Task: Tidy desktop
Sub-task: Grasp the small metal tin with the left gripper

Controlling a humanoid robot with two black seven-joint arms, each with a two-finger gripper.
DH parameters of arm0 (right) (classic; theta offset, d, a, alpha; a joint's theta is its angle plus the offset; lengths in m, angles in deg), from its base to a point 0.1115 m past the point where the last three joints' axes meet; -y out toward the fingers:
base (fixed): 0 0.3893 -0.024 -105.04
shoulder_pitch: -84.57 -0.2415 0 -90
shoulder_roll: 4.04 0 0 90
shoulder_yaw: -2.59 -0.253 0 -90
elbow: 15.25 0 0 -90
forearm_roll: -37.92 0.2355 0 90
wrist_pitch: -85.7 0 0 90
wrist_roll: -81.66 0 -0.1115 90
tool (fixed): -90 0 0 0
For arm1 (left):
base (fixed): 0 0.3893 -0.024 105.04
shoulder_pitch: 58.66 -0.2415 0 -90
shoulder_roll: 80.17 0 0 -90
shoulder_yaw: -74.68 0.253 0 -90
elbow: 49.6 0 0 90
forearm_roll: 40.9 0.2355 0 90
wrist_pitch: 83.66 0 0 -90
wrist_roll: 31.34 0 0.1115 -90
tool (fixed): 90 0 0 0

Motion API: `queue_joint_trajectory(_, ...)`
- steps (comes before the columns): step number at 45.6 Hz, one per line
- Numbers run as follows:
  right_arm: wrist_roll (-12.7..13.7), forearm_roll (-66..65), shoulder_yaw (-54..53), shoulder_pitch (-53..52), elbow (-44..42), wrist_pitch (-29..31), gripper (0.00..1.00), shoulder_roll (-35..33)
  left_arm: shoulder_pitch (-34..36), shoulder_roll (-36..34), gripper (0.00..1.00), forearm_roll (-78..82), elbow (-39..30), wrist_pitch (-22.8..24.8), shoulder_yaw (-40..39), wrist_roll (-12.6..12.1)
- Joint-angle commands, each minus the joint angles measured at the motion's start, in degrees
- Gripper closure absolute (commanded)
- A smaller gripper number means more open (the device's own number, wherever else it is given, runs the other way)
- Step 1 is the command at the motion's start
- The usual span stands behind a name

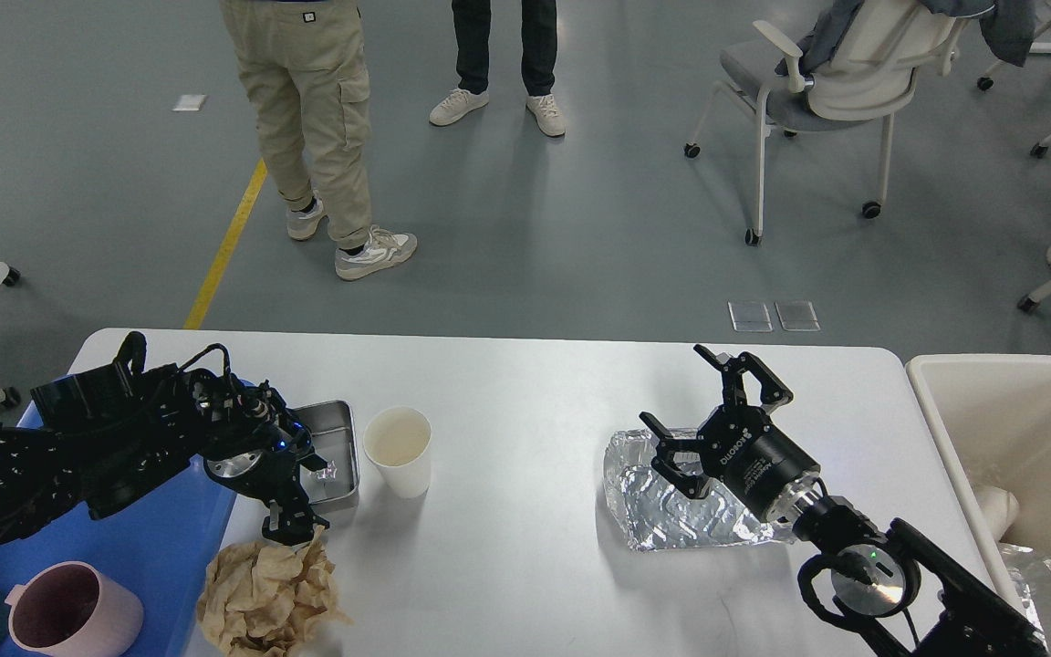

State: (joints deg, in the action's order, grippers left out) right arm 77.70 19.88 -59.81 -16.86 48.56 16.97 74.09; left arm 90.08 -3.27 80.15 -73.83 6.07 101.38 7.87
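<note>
While the right gripper point(706, 412) is held with fingers spread above foil point(671, 511) on the surface point(525, 547), the left gripper's point(293, 527) fingers are apart beside crumpled paper point(265, 593).

White desktop point(525, 383), blue tray point(147, 538), pink mug point(69, 611), crinkled silver foil point(681, 511).

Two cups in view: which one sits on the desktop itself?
The white paper cup, standing upright on the desktop beside the metal tin. The pink cup rests in the blue tray instead, at the near left.
</note>
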Motion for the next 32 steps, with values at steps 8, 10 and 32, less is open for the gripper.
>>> queue_joint_trajectory(8,0.00,0.01,0.00,0.00,0.00,0.00,0.00,0.00,-0.12,-0.53,0.46,-0.47,0.06,-1.13,0.19,-0.27)
queue_joint_trajectory(10,0.00,0.01,0.00,0.00,0.00,0.09,0.00,0.00,-0.03,-0.61,0.47,-0.47,0.06,-1.13,0.19,-0.27)
queue_joint_trajectory(32,0.00,0.01,0.00,-0.09,-0.09,0.09,0.00,0.09,-0.38,-1.14,1.00,-0.47,0.06,-1.48,0.19,0.34)
